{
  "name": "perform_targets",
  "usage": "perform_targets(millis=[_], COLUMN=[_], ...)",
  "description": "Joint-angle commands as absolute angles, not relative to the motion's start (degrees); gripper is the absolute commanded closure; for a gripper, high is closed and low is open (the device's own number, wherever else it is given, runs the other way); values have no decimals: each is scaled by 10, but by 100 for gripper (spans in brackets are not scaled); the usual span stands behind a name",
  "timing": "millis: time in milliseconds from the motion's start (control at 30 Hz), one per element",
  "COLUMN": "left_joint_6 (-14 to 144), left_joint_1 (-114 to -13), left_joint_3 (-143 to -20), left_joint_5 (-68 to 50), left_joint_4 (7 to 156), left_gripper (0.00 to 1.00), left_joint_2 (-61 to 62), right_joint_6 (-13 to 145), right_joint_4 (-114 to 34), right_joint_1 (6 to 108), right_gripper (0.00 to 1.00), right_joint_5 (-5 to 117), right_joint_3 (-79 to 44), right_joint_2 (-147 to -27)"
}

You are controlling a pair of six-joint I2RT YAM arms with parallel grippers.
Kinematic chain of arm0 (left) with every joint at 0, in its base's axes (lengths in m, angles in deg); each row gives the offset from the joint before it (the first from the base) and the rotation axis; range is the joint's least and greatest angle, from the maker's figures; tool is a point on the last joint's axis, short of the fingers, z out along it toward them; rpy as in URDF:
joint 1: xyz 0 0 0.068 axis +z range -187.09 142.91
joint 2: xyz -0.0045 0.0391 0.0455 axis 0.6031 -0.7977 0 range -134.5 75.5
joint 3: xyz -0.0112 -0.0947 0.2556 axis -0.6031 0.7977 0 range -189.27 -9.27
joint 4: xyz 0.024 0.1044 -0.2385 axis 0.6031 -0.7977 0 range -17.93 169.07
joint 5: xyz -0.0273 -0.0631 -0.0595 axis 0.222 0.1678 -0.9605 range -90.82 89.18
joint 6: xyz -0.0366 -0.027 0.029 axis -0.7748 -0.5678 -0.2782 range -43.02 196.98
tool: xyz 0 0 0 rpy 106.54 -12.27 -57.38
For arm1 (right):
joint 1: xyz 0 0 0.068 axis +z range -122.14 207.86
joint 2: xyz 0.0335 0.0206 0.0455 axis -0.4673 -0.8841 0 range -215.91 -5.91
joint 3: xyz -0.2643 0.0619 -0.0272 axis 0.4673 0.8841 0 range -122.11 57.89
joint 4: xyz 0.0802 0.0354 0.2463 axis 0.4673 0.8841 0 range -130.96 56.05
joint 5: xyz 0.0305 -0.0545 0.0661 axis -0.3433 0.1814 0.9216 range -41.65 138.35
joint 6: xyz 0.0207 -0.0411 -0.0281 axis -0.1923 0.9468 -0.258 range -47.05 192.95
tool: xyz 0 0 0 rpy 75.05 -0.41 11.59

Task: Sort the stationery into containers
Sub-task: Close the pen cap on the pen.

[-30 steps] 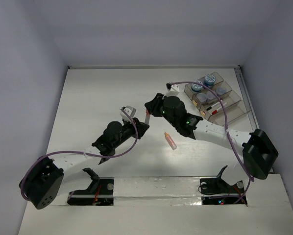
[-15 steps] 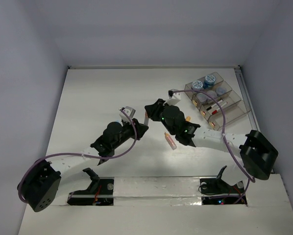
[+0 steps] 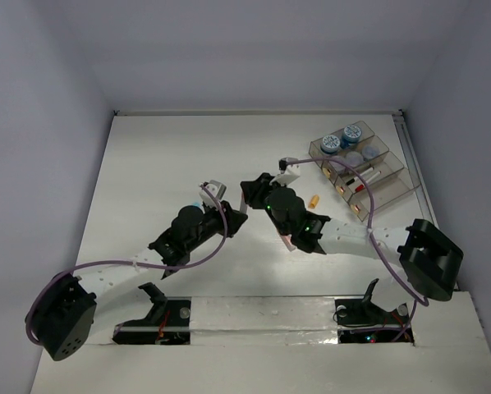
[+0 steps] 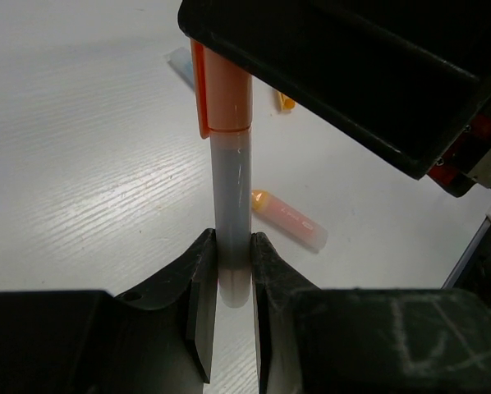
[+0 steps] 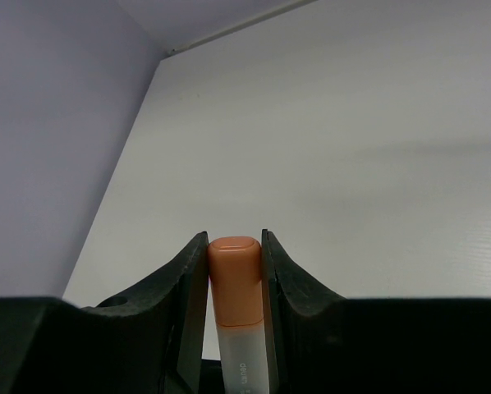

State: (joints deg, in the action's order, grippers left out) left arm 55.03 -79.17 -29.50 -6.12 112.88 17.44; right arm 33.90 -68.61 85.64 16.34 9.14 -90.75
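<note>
Reaching up and right from its base at the near left corner, the left arm meets the right arm, which stretches leftward from the near right, over the middle of the matte white table enclosed by plain pale grey walls. The left gripper is clamped on the bare end of a translucent grey pen with an orange cap. The right gripper is pinched tight on the cap end, so the pen hangs between both claws above the surface. Only the left wrist view shows clearly a short pink stick with an orange tip lying on the table beyond the pen; from above the right arm mostly covers it. Farther right, the top view shows a small orange piece lying loose. Beyond it stands the clear smoky-brown plastic organiser tray, with round blue-lidded jars in its far compartments.
</note>
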Motion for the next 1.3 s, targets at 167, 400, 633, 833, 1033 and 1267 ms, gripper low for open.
perform_targets(millis=[167, 400, 633, 833, 1033, 1267], left_joint_6=[561, 565, 569, 571, 571, 573], left_joint_1=[-790, -790, -790, -790, -790, -790], left_joint_3=[-307, -308, -300, -294, -292, -288], left_joint_5=[-28, -26, -28, -13, 8, 5], left_joint_4=[1202, 1199, 1200, 1192, 1185, 1184], left_gripper=[100, 100, 100, 100, 100, 100], left_joint_2=[206, 214, 243, 281, 302, 320], right_joint_6=[313, 292, 263, 221, 185, 177], right_joint_4=[-598, -569, -599, -615, -599, -585], right_joint_1=[892, 892, 917, 982, 1039, 1039], right_gripper=[100, 100, 100, 100, 100, 100], right_joint_5=[236, 325, 336, 304, 259, 247], right_joint_3=[117, 140, 194, 214, 208, 208], right_joint_2=[-891, -884, -899, -946, -987, -980])
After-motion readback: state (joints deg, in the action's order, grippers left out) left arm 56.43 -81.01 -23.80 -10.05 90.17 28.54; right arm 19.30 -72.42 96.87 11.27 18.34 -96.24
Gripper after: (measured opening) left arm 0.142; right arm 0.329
